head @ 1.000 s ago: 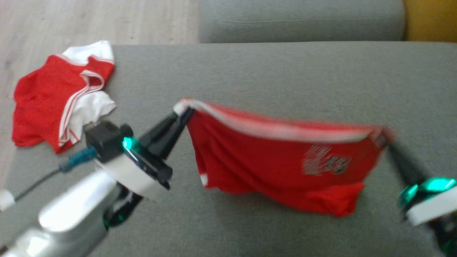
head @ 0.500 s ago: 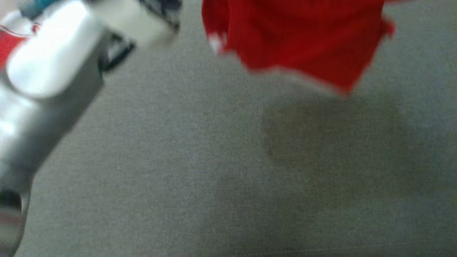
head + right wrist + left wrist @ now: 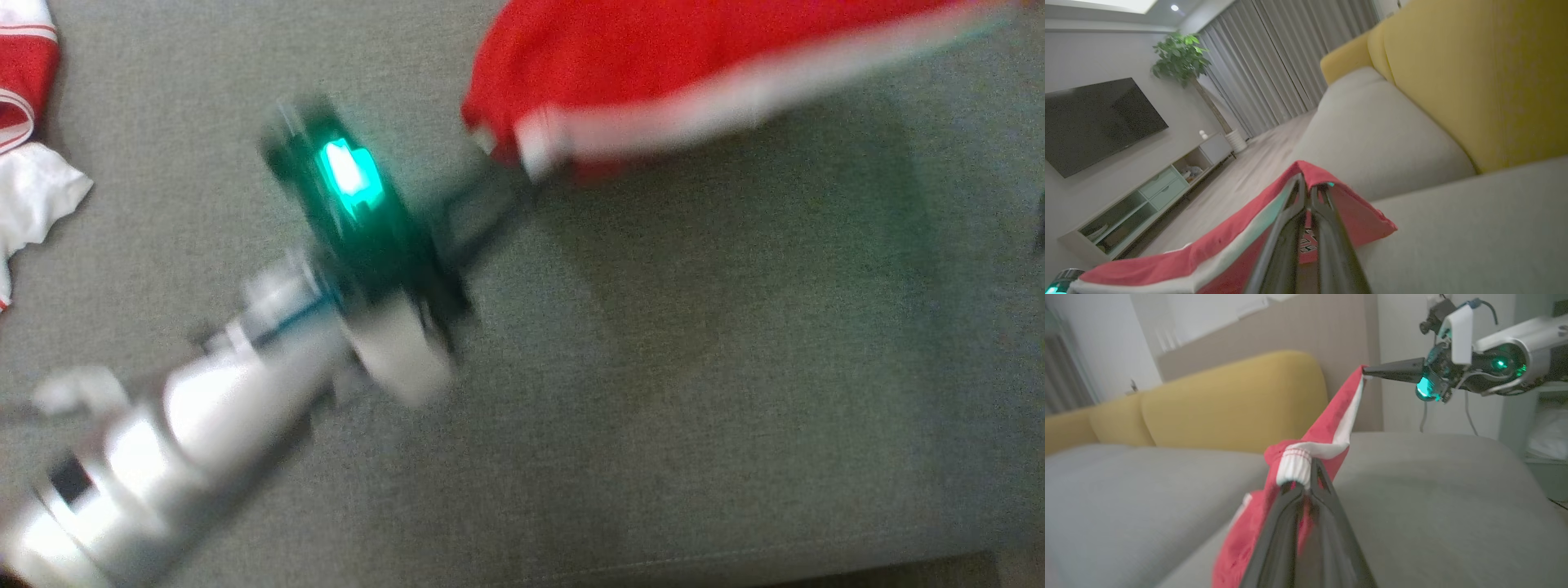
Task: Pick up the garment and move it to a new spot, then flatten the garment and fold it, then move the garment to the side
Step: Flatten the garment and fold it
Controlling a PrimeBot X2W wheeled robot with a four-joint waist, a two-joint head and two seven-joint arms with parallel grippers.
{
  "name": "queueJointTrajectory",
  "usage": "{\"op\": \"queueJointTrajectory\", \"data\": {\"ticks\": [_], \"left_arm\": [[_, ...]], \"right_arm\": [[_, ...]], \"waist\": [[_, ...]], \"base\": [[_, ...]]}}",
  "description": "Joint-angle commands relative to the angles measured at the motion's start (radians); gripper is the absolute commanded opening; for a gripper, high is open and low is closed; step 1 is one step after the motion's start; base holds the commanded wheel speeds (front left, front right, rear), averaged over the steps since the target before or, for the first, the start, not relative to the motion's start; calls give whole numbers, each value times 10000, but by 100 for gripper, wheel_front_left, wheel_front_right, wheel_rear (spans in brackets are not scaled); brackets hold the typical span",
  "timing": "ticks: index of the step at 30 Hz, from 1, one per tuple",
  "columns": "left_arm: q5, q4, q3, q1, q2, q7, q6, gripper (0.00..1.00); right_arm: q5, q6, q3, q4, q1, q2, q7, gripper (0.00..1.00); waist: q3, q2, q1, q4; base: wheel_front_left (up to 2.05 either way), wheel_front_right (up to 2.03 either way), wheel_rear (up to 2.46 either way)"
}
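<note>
- The grey seat cushion (image 3: pixel 694 392) is the landing ground, with plenty of bare fabric below and to the right of the cloth.
- The garment (image 3: pixel 653 57), red shorts, hangs in the air above that seat, stretched between the two arms along its white side stripe. The head view is blurred.
- A second garment (image 3: pixel 24 122), red and white, lies crumpled at the seat's far left. I judge the shorts should land well apart from it.
- The left gripper (image 3: pixel 1306 479) has its jaws clamped on one ribbed end of the waistband.
- The right gripper (image 3: pixel 1308 188) is likewise pinched on the opposite corner.
- To do the move well: hold the striped side taut and level, lower both arms together so the lower edge touches first, then draw back so the cloth unrolls flat. Release only once it rests on the seat.
</note>
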Motion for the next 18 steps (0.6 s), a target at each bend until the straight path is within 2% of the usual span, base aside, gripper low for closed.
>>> {"op": "queueJointTrajectory", "data": {"ticks": [1, 7, 10, 11, 15, 18], "left_arm": [[79, -425, 261, 14, 283, -36, 19, 0], [-14, -473, -1585, 2459, 142, -37, 18, 0], [-125, -523, -2258, 2954, 117, -37, 18, 0], [-369, -699, -2499, 3134, 57, -37, 18, 0], [-1291, -1225, -2305, 3267, -134, -37, 18, 0], [-2156, -1406, -1692, 3228, -339, -37, 18, 0]], "right_arm": [[143, 67, -35, -330, 592, -366, -149, 0], [791, 67, -590, -923, 4207, -823, -294, 0], [1008, 67, -1730, -1377, 5835, -955, -307, 0], [1045, 67, -2611, -1788, 6807, -1070, -309, 0], [1118, 67, -3773, -2533, 7864, -1531, -311, 0], [1202, 67, -4042, -2672, 7673, -1759, -42, 0]], "waist": [[-22, 1, -2, -5], [-357, 1, -2, 6], [-590, 1, -2, 76], [-705, 1, -2, 144], [-815, 1, -2, 329], [-762, 1, -2, 622]], "base": [[0, 0, 0], [0, 0, 0], [0, 0, 0], [0, 0, 0], [0, 0, 0], [0, 0, 0]]}}
